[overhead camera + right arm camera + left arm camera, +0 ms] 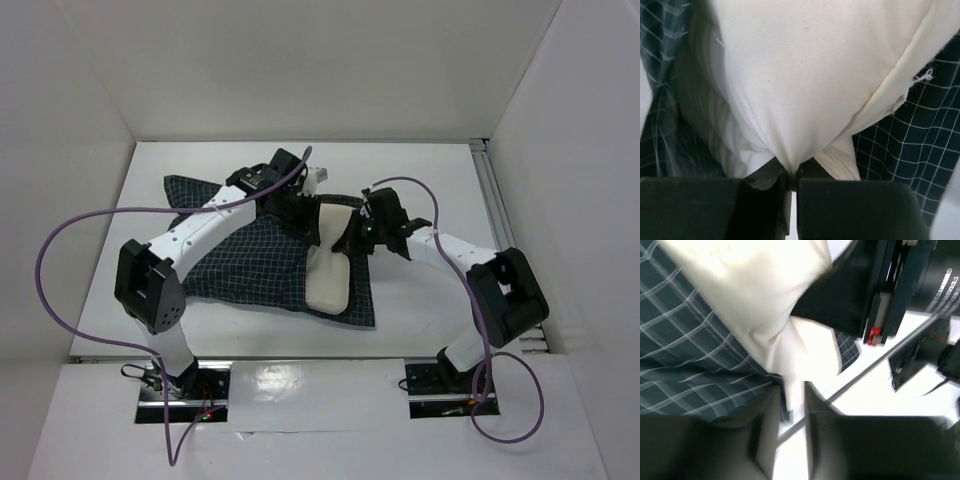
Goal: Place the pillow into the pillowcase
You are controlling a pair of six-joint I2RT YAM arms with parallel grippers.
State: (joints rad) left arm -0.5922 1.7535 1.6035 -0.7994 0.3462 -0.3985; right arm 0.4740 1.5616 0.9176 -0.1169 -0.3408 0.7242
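The dark checked pillowcase (245, 262) lies spread across the middle of the table. The cream pillow (328, 282) rests on its right part, with its far end lifted. My right gripper (362, 235) is shut, pinching a fold of the pillow (815, 75) at the jaw tips (792, 175), and the pillowcase (920, 150) lies beside and beneath it. My left gripper (300, 208) is at the pillow's left side. Its jaws (792, 395) stand slightly apart, with the pillowcase (680, 365) hem and pillow (765, 300) cloth loose at their tips and table showing through the gap.
White walls enclose the table on three sides. A metal rail (490, 190) runs along the right edge. Purple cables (60, 250) loop off both arms. The right arm's black wrist (910, 290) hangs close to my left gripper.
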